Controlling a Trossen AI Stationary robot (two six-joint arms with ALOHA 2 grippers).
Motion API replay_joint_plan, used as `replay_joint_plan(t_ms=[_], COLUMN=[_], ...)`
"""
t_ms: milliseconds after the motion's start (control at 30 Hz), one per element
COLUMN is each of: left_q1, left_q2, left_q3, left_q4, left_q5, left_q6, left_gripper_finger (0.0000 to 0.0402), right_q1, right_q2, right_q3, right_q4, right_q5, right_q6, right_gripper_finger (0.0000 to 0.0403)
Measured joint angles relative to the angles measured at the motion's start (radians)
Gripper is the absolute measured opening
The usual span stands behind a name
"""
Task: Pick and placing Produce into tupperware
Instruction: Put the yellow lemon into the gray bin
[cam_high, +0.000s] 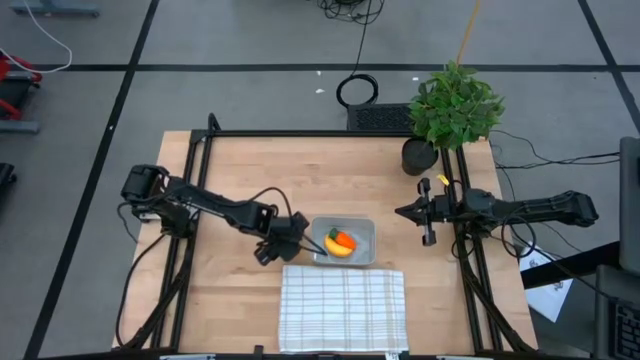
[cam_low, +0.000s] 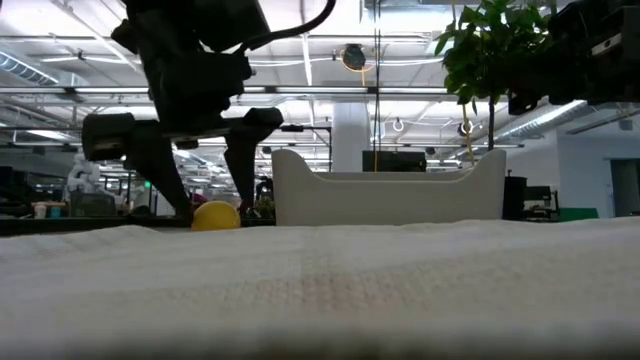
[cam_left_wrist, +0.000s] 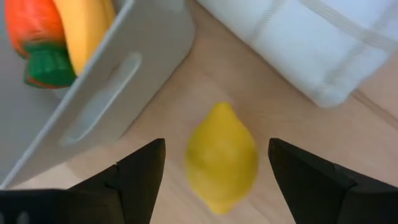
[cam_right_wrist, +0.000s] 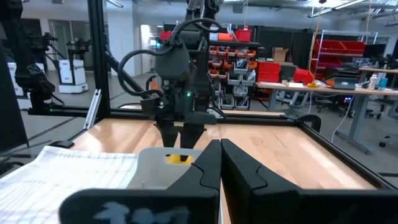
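The yellow lemon (cam_left_wrist: 222, 155) lies on the wooden table just outside the grey tupperware's (cam_high: 362, 232) left wall (cam_left_wrist: 124, 74), close to the white cloth. My left gripper (cam_left_wrist: 217, 143) is open over it, pointing down. One finger stands on either side of the lemon with a gap showing, as the low view also shows (cam_low: 205, 205). The banana (cam_high: 338, 248) and the orange carrot (cam_high: 346, 239) with its green top lie inside the tupperware. My right gripper (cam_high: 400, 212) is shut and waits in the air to the right of the tupperware.
A white grid-patterned cloth (cam_high: 343, 308) lies folded at the near edge, right in front of the tupperware. A potted green plant (cam_high: 455, 105) stands at the far right corner. Bare wood spreads to the left and behind the tupperware.
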Motion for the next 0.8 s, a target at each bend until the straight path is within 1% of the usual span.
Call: replay_joint_plan(t_ms=[133, 500, 633, 800], left_q1=[0.014, 0.015, 0.015, 0.016], left_q2=[0.000, 0.096, 0.102, 0.097], left_q3=[0.000, 0.004, 0.003, 0.002], left_q4=[0.024, 0.030, 0.029, 0.028], left_q5=[0.001, 0.003, 0.003, 0.003], left_q6=[0.004, 0.049, 0.045, -0.010], left_gripper_finger=[0.0292, 0.0292, 0.0292, 0.0292], right_q1=[0.000, 0.000, 0.000, 0.000], right_q2=[0.000, 0.001, 0.001, 0.001], right_q3=[0.000, -0.002, -0.002, -0.002], right_q4=[0.000, 0.000, 0.000, 0.000], right_q5=[0.000, 0.000, 0.000, 0.000], right_q6=[0.000, 0.000, 0.000, 0.000], right_gripper_finger=[0.0000, 0.0000, 0.0000, 0.0000])
